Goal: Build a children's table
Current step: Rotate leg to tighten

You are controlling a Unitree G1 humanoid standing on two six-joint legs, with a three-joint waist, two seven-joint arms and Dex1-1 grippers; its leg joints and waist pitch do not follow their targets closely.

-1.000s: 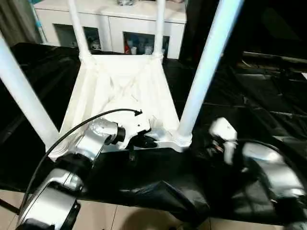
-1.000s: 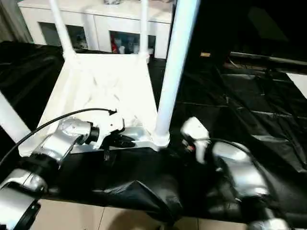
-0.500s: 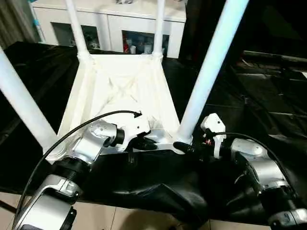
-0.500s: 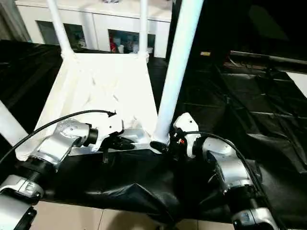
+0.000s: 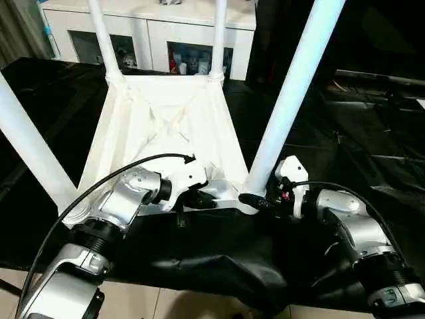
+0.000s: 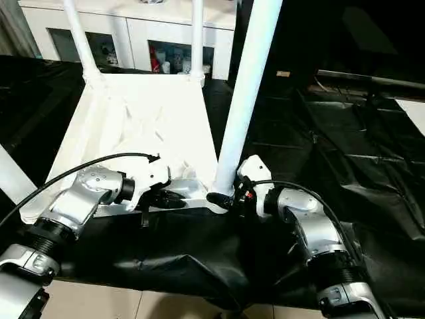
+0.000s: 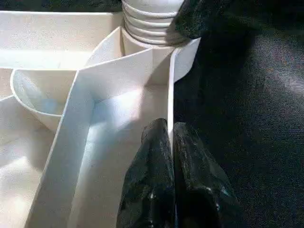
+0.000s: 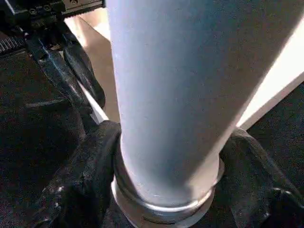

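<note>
The children's table lies upside down on the black-draped work table, its ribbed underside facing up and all its legs standing in the corner sockets. My left gripper is shut on the thin near rim wall of the top, one finger on each side. My right gripper clasps the base of the near right leg just above its socket. Its fingers press against both sides of the leg. The left gripper's fingers sit just beside that socket.
A white cabinet with glass doors stands behind the work table. Wrinkled black drape covers the surface to the right. The near left leg rises close to my left forearm. The table's front edge and pale floor lie just below my arms.
My right arm has swung in from the right to the near right leg, and its fingers have closed around the leg's base. The left gripper has kept its hold on the rim.
</note>
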